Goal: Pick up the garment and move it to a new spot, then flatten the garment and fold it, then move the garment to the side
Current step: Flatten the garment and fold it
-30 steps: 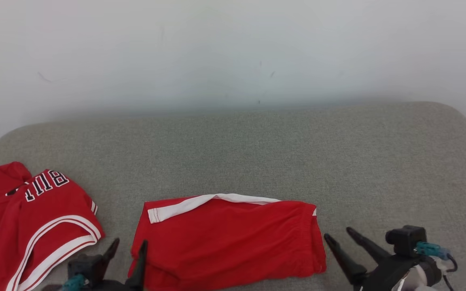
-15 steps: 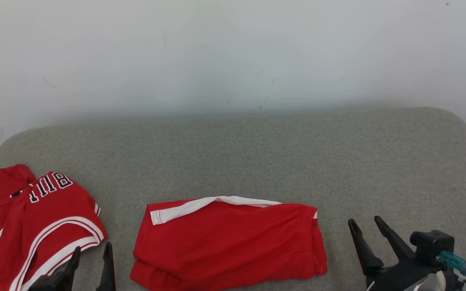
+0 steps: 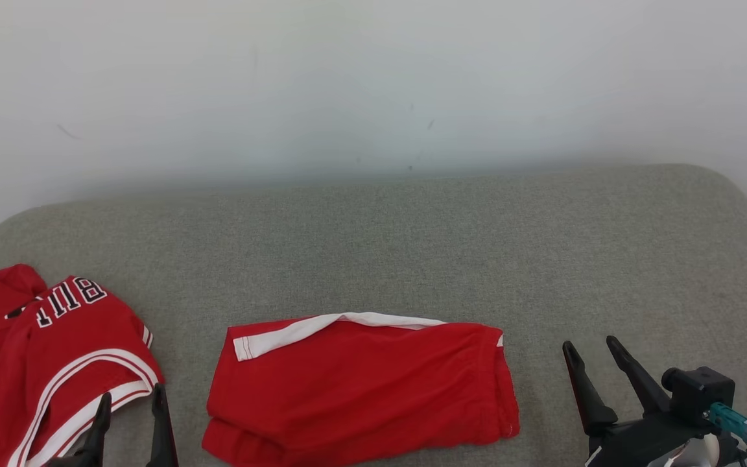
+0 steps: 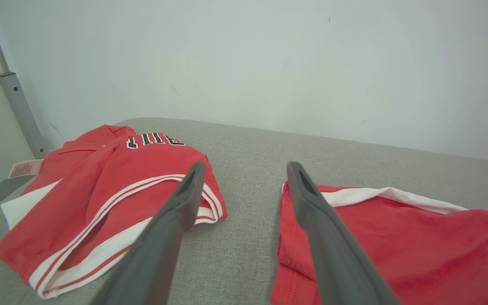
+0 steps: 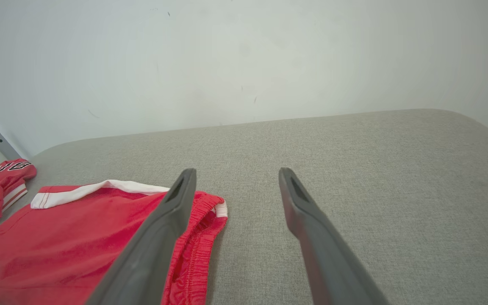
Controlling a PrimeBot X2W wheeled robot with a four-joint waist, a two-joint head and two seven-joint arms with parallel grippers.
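While both claws stand with jaws spread wide and hold nothing, the left gripper (image 3: pixel 130 392) rises at the lower left of the head view and the right gripper (image 3: pixel 589 342) at the lower right. The folded red shorts (image 3: pixel 360 383) lie between them on the grey cushion (image 3: pixel 412 246), touched by neither.

The left gripper points up the strip of bare cushion between the shorts' left edge and a crumpled red jersey (image 3: pixel 56 363), and stands just beside both. The right gripper stands off the gathered waistband end (image 5: pixel 201 220), with bare cushion between, and looks somewhat farther from the cloth than the left.

The long axis of the shorts runs left to right across the head view, so each short end faces one claw. A white trim band (image 3: pixel 321 324) marks the far long edge.

Judged by the neat fold, the step left is probably moving the garment to the side. The left side is taken by the jersey. To the right and behind, the cushion lies bare as far as its rounded corner and the wall (image 3: pixel 373 78). The cushion's near edge cannot be made out.
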